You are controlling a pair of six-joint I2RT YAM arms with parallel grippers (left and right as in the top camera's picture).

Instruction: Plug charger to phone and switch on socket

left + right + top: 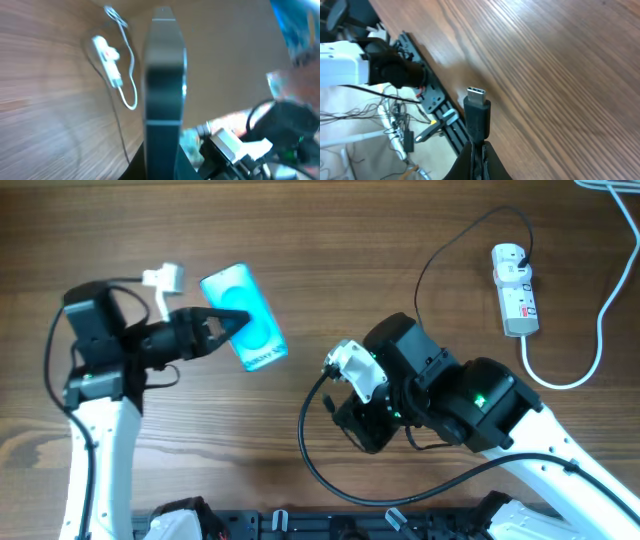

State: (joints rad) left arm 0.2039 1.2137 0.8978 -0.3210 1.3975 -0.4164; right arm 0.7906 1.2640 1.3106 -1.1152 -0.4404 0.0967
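The phone [250,320], with its cyan screen up, is held off the table at the left, my left gripper [232,323] shut on its near edge. In the left wrist view the phone [162,75] shows edge-on as a dark slab between the jaws. My right gripper [477,150] is shut on the charger's black plug [477,117], its metal tip [476,95] pointing up and out, above the table. The charger cable [440,250] loops from the white socket [515,290] at the far right down to the right arm [400,385].
A thick white lead [590,350] curves off the socket toward the right edge. A small white camera is mounted on the left arm. A black rail [432,92] and loose wires sit below the table's front edge.
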